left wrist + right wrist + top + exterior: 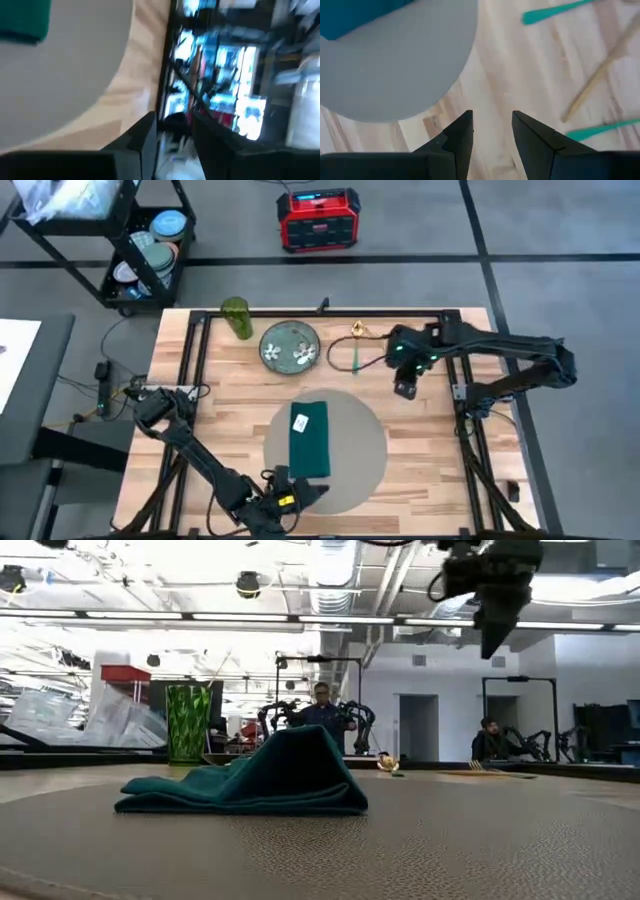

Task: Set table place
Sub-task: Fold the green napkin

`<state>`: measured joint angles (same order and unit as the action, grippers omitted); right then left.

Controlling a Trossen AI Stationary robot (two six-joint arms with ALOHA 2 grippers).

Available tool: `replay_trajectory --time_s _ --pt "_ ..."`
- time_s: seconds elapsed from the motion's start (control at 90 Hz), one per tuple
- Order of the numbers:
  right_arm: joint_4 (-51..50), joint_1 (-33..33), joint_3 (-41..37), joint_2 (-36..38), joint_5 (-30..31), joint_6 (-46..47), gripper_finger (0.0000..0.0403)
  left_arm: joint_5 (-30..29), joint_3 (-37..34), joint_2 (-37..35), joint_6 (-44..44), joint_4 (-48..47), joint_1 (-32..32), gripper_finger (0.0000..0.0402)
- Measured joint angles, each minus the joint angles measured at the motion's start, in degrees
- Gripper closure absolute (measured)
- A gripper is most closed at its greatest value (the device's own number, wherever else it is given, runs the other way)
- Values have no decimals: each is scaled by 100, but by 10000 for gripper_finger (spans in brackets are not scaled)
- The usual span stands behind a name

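Observation:
The place, a round grey-beige mat [350,465], lies flat on the striped wood table [430,470]. A folded green napkin [310,440] rests on it, and shows humped in the low view [250,785]. My left gripper [312,492] hovers open over the mat's near edge, and the mat [75,75] fills only the left part of its wrist view. My right gripper [405,388] hangs open above bare wood just off the mat's far right edge, well off the table [495,635]. Neither has anything between its fingers [492,130].
At the table's far side stand a green patterned plate [290,345] and a green glass [236,318]. Teal-handled and gold utensils [355,348] lie right of the plate, near my right gripper [555,12]. A black rail [190,370] frames the table.

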<state>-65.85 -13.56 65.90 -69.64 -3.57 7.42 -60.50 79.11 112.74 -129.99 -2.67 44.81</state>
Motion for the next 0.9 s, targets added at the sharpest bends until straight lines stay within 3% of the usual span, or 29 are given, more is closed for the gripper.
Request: replay_trajectory --time_s 0.189,0.289,0.422,0.578,0.778,0.9 --pt "-119 -90 -160 767 61 431 278 -273 110 -6 101 162 -124 339" --pt "-119 -58 -160 1074 111 714 278 63 328 142 181 45 -159 366" --pt "-128 83 -165 1360 131 1137 278 246 378 650 -407 -247 58 395" --pt "-167 311 -165 1533 226 1538 278 113 420 998 -427 572 143 398" --pt "-262 495 -164 1571 245 1759 278 25 409 1013 -292 376 -21 401" --pt "-310 607 -163 1593 325 1347 278 -10 473 1017 -102 198 -10 401"
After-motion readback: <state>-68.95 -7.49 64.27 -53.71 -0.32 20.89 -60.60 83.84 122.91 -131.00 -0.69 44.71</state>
